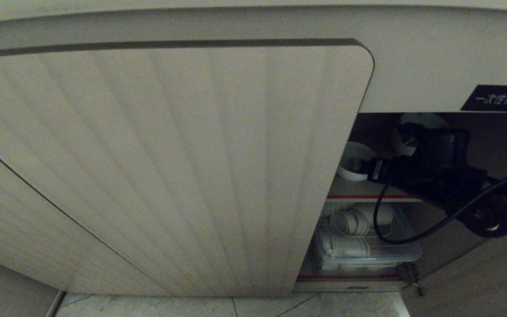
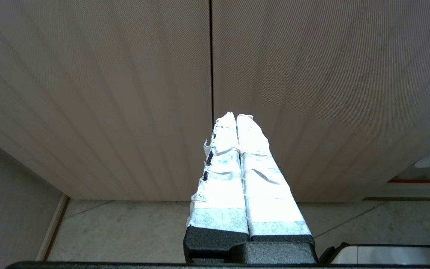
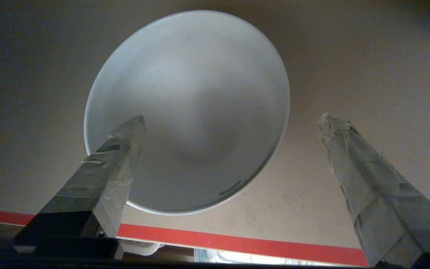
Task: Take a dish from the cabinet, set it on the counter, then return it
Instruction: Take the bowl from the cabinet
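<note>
Cabinet (image 1: 170, 167) with one ribbed beige door shut across most of the head view, opening exposed at the right under a small black label (image 1: 497, 97). Upper shelf (image 3: 349, 93), brown with a red front edge, carrying the dish (image 3: 189, 112), a plain white bowl standing upright a little behind that edge, well clear of a second white bowl (image 1: 354, 164) nearer the shelf's right end. Lower shelf with a clear container of stacked white crockery (image 1: 359, 246).

Right gripper (image 3: 231, 121) reaching in over the red edge, taped fingers (image 3: 349, 149) spread to full width, one finger overlapping the near rim of the dish in the right wrist view, the other out over bare shelf; nothing held. Left gripper (image 2: 236, 119) parked outside against the closed doors, taped fingers pressed together, empty.

Step in hand, by judgement: the approach to the first pickup. Best done by shifting sideways to centre the rim between the fingers, advancing level and slowly so one finger passes inside the bowl and one outside, closing firmly on the wall, then lifting before drawing back over the red edge; risk of nudging the bowl deeper or tipping it if closed off-centre
</note>
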Motion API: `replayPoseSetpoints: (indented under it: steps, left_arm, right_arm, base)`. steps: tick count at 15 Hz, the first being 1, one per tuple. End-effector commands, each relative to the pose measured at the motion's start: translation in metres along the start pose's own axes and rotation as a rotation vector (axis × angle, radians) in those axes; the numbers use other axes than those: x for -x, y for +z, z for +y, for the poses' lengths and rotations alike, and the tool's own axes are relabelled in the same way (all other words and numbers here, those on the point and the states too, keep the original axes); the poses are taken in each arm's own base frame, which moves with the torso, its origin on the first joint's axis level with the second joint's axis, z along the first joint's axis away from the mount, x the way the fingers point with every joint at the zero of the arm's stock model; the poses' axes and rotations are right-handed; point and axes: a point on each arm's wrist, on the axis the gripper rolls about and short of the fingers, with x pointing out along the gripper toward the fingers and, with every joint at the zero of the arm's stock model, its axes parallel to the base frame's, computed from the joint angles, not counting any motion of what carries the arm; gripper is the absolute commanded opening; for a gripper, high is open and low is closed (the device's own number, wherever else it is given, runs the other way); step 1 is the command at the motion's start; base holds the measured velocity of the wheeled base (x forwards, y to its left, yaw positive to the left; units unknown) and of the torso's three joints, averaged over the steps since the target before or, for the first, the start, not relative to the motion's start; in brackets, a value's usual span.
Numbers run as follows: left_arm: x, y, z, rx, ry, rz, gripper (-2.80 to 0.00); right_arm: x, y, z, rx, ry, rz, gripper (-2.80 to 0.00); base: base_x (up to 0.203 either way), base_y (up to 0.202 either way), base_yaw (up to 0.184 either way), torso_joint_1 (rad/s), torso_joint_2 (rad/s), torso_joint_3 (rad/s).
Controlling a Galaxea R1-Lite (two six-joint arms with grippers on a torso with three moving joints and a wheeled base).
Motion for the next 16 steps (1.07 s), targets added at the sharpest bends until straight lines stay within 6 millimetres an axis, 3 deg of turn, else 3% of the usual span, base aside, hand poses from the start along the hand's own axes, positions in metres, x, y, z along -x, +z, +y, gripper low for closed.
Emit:
replayPoseSetpoints:
  steps: [1,16]
  left_arm:
    - [0.000,0.000,0.000,0.001,-0.002,0.000,-2.80]
    - [0.000,0.000,0.000,0.001,-0.002,0.000,-2.80]
  right_arm:
    - [-0.002,0.001,0.000,0.000,0.002,-0.014,0.00]
    - [-0.013,-0.003,-0.001,0.005,-0.027,-0.018,0.00]
  base:
    - [0.000,0.000,0.000,0.000,0.00,0.000]
    - [0.000,0.000,0.000,0.000,0.00,0.000]
